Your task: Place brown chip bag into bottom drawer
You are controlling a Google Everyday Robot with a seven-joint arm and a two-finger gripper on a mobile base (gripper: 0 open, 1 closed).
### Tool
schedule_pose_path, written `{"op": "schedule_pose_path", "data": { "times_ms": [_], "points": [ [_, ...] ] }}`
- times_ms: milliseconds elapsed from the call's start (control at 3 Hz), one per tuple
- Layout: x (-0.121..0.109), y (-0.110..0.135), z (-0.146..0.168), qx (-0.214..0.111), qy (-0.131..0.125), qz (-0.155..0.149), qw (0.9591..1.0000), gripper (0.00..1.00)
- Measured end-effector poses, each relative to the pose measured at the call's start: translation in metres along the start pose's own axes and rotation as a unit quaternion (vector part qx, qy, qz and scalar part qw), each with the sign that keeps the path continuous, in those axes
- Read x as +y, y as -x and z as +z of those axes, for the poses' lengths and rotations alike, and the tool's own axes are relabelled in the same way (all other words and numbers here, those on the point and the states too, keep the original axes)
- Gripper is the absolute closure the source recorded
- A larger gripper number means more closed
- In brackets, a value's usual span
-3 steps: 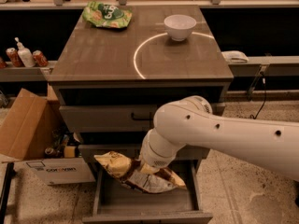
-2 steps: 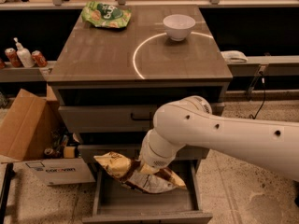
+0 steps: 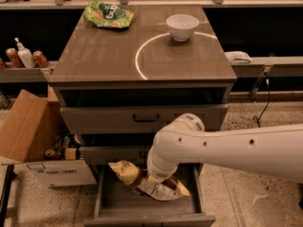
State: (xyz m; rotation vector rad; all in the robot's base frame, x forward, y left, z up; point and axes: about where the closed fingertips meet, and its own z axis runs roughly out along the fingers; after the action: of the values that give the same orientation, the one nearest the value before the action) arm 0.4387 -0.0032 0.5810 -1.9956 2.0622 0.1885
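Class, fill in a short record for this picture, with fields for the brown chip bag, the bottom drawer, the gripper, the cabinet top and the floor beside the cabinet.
brown chip bag: tilted, in the opening of the bottom drawer, at the arm's end
bottom drawer: pulled out, plain grey inside
gripper: low over the drawer, at the bag, mostly hidden behind the arm's wrist
cabinet top: green chip bag and white bowl, both near the back
floor beside cabinet: open cardboard box

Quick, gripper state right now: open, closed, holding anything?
Gripper: down at the brown chip bag over the open bottom drawer; closed, holding the bag.
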Motion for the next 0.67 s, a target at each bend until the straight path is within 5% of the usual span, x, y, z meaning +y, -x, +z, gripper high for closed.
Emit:
{"op": "schedule_pose_path", "data": {
  "times_ms": [667],
  "points": [
    [-0.030, -0.071, 0.112, 0.011, -0.041, 0.055, 0.9976, 1.00]
  ]
}}
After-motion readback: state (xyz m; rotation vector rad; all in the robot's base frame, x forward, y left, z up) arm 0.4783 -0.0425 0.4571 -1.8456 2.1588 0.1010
